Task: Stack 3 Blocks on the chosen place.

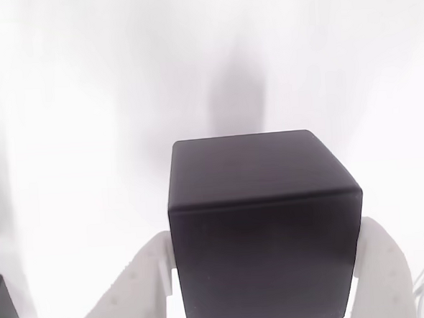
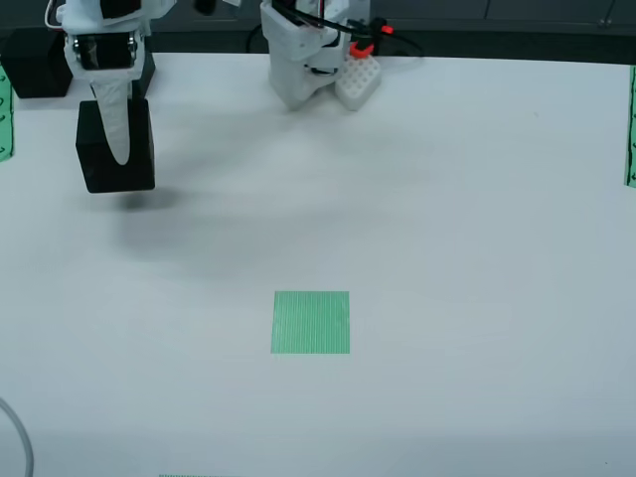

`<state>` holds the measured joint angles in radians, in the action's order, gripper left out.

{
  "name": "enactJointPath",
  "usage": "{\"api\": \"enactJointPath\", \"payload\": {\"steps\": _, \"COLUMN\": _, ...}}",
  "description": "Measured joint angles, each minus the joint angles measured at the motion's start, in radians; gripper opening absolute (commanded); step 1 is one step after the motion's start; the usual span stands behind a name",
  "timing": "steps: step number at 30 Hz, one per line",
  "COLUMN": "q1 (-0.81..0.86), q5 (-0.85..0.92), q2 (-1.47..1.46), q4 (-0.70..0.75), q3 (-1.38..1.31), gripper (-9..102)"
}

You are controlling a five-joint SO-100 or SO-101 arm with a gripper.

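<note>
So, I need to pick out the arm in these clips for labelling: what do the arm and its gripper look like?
From above, the arm is white moulded plastic with black motor blocks set in it; its gripper ends in a long, tapering white finger. The white base carries black cables and a small red part. The view that rides on the gripper shows two rounded white fingers.

In the view from above, a matte black cube [image 2: 116, 149] sits between the white gripper's [image 2: 115, 139] fingers at upper left, well apart from the green-and-white striped square patch [image 2: 311, 322] lower, near the middle.
</note>
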<state>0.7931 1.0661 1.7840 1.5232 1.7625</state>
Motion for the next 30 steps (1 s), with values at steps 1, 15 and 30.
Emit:
{"api": "enactJointPath", "payload": {"steps": 1, "q1": -0.034, "q5": -0.057, "q2": -0.015, "q4": 0.0, "q3": -0.018, "gripper": 15}}
{"api": "enactJointPath", "payload": {"steps": 15, "q1": -0.549, "q5": -0.719, "q2": -0.288, "q4": 0.034, "q3": -0.308, "gripper": 15}}
{"api": "enactJointPath", "payload": {"steps": 30, "q1": -0.775, "q5": -0.927, "q2": -0.476, "q4": 0.041, "q3": -0.411, "gripper": 15}}
